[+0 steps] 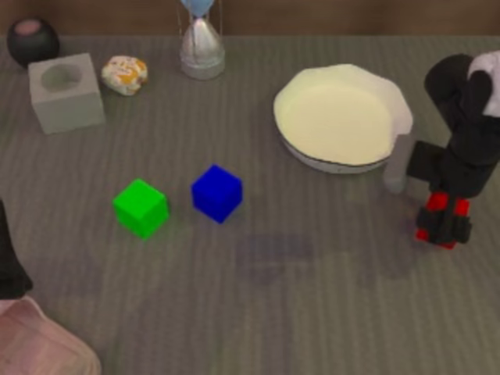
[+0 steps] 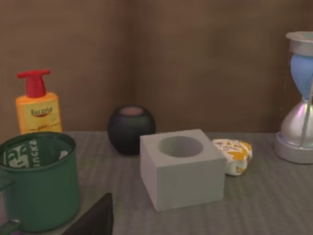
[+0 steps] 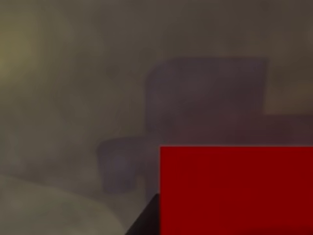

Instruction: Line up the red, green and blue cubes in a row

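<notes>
The green cube (image 1: 141, 207) and the blue cube (image 1: 216, 192) sit side by side on the table, left of centre, with a small gap between them. My right gripper (image 1: 444, 221) hangs over the right side of the table, shut on the red cube (image 1: 437, 201), which shows only as red patches between the dark fingers. In the right wrist view the red cube (image 3: 234, 191) fills the near corner beside one dark finger (image 3: 146, 223), with its shadow on the table beyond. My left arm (image 1: 9, 266) stays at the left edge; only a dark finger (image 2: 95, 220) shows in its wrist view.
A cream pan (image 1: 291, 141) stands at the back right, near the right arm. At the back left are a pale grey block with a round hollow (image 1: 66, 94), a black ball (image 1: 33, 41), an orange-white lump (image 1: 125, 74) and an hourglass (image 1: 202, 39). A green mug (image 2: 39, 181) and an orange bottle (image 2: 38, 105) show in the left wrist view.
</notes>
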